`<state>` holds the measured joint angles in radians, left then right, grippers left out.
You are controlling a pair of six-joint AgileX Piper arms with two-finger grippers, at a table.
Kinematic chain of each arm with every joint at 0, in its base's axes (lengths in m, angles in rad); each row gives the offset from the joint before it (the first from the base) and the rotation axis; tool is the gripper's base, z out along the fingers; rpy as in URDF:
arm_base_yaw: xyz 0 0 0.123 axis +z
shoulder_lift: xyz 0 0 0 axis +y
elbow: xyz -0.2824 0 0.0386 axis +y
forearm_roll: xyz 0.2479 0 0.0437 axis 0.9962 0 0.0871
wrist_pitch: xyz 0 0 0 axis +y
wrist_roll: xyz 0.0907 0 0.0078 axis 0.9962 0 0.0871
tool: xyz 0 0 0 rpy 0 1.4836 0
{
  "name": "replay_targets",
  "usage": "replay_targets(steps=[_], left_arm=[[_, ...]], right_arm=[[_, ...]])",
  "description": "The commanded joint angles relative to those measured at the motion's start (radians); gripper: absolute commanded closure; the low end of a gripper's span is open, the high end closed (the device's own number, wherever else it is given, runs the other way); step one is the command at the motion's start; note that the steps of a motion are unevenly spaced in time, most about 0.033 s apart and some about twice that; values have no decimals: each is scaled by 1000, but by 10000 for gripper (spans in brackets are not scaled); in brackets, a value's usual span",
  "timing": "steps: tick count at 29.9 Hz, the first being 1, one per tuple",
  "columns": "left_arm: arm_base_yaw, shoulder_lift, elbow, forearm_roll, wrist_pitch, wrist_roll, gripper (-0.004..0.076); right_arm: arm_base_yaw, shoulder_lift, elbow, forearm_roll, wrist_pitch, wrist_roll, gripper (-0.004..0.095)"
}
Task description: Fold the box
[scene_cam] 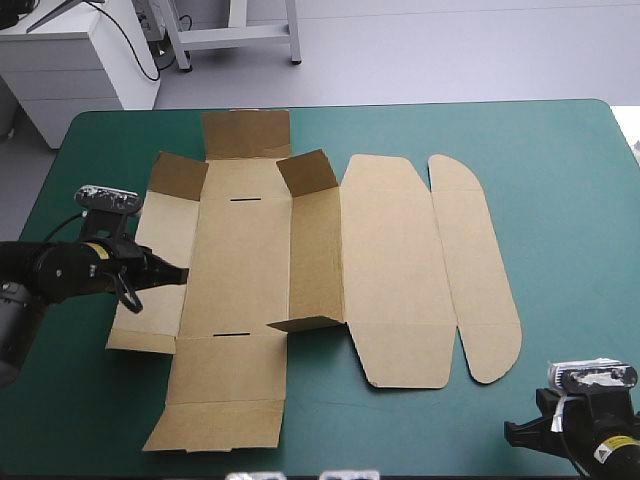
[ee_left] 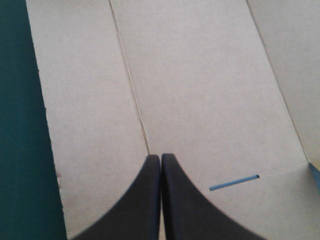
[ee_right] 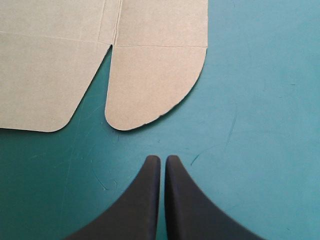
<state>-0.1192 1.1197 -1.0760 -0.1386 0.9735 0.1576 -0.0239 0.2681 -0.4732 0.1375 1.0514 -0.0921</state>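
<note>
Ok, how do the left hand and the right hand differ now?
The left hand sits over the box, tips at a crease; the right hand sits over bare teal-green cover, clear of the board. The left hand is at the cover's left side, the right hand at its near right corner. Both are shut, holding nothing.

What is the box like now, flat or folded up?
Mostly flat: the box lies spread on the table, with only a few flaps standing up.
</note>
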Motion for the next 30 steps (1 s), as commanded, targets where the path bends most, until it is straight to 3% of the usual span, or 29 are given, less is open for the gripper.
replay_targets(steps=[1,11,17,20,26,30], left_arm=[[67,65,-58,-43,-59,24,732],[466,222,-76,-425,-2,312,732],[660,315,-76,-621,157,499,732],[696,369,-76,-632,233,576,732],[705,431,-76,-632,241,583,728],[705,453,-76,-596,245,583,625]], right_arm=[[1,10,-25,5,-53,-7,887],[1,10,-25,5,-51,-7,887],[1,10,-25,5,-51,-7,886],[1,10,-25,5,-51,-7,887],[1,10,-25,5,-51,-7,887],[1,10,-25,5,-51,-7,887]])
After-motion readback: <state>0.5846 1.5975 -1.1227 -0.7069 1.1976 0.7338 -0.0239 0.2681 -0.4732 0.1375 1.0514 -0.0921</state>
